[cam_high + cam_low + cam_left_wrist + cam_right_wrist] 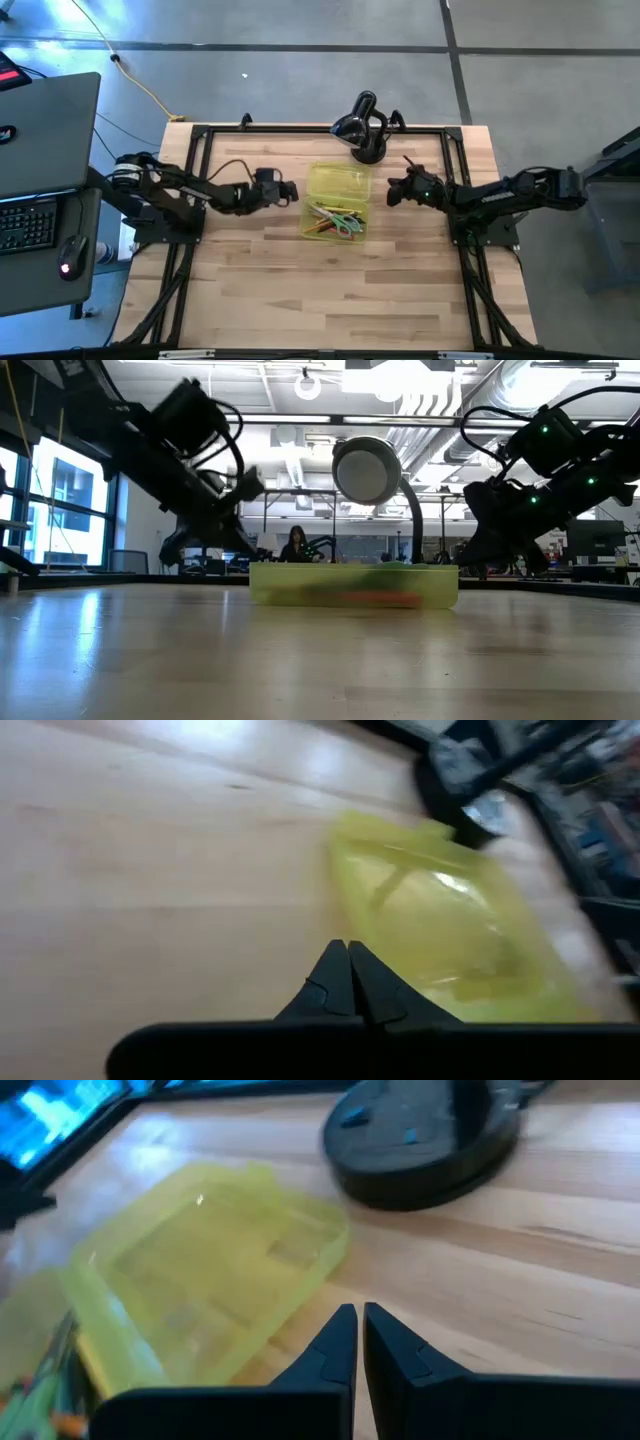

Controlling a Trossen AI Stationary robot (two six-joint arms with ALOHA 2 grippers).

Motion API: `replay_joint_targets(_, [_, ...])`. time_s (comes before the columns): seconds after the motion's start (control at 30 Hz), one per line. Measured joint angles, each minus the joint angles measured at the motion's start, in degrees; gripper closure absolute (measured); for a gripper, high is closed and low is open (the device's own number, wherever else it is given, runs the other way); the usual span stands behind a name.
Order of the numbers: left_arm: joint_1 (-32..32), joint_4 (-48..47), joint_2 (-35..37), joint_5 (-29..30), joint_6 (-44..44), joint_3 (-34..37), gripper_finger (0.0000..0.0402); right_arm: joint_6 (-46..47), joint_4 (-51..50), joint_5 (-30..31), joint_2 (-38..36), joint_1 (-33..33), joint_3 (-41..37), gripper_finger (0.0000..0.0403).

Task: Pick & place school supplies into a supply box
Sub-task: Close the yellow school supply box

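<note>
1. We see a pale wooden table (pixel 300 290) in an open office; a person (pixel 297 546) sits far behind.
2. The supply box (pixel 337 201) lies open mid-table, pencils and scissors (pixel 335 220) inside, near a black domed device (pixel 362 125).
3. The left gripper (pixel 291 192) and right gripper (pixel 392 190) flank it, fingers together, empty.

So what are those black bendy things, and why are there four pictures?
They are two robot arms at a wooden table. One picture looks down from above, one looks across the tabletop, and two come from little cameras on each arm's wrist. In the middle lies an open yellow-green supply box with pencils and pens inside. Behind it stands a black domed device. The left hand and the right hand sit on either side of the box, both pinched shut and holding nothing.
</note>
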State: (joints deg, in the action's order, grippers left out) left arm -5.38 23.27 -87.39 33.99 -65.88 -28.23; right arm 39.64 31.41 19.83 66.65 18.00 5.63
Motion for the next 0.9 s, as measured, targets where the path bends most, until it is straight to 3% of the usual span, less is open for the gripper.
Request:
replay_joint_targets(0.2, [-10.5,-1.6,0.0,-12.6,1.1,0.0,0.0378,5.2,-0.5,1.7,1.6,0.0,0.5,0.0403])
replay_joint_targets(0.37, [-15.6,-1.5,0.0,-18.7,4.2,0.0,0.0390,2.6,-3.4,1.5,6.0,0.0,8.2,0.0403])
replay_joint_targets(0.6, [-16.0,-1.6,0.0,-20.4,7.5,0.0,0.0375,-3.7,-14.5,3.6,13.9,-0.1,18.9,0.0402])
replay_joint_targets(0.77, [-16.0,-9.2,0.0,-18.9,8.5,0.0,0.0383,-1.1,-19.2,6.0,14.3,-0.6,18.9,0.0402])
replay_joint_targets(0.9, [-16.0,-9.2,0.0,-22.2,8.7,0.0,0.0391,1.7,-20.1,6.9,14.0,-0.9,17.3,0.0402])
